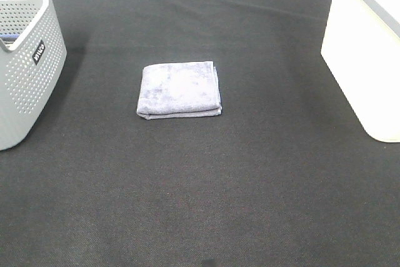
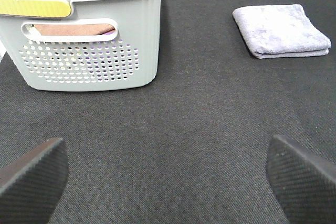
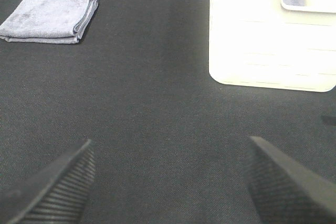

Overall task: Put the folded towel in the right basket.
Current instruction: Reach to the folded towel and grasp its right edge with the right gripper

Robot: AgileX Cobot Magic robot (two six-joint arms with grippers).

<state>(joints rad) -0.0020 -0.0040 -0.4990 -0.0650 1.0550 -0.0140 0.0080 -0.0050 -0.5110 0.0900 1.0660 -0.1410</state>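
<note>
A folded lavender-grey towel (image 1: 179, 89) lies flat on the black table cloth at the middle of the exterior high view. It also shows in the left wrist view (image 2: 281, 30) and in the right wrist view (image 3: 50, 16). The white right basket (image 1: 369, 54) stands at the right edge; the right wrist view shows its wall and handle slot (image 3: 270, 35). Neither gripper shows in the exterior high view. My left gripper (image 2: 168, 174) is open and empty, well short of the towel. My right gripper (image 3: 168, 179) is open and empty, with the towel and the basket both ahead of it.
A grey perforated basket (image 1: 25, 67) stands at the left edge. In the left wrist view the basket (image 2: 84, 51) holds brown and blue cloths and a dark object. The black cloth (image 1: 200, 204) covers the table.
</note>
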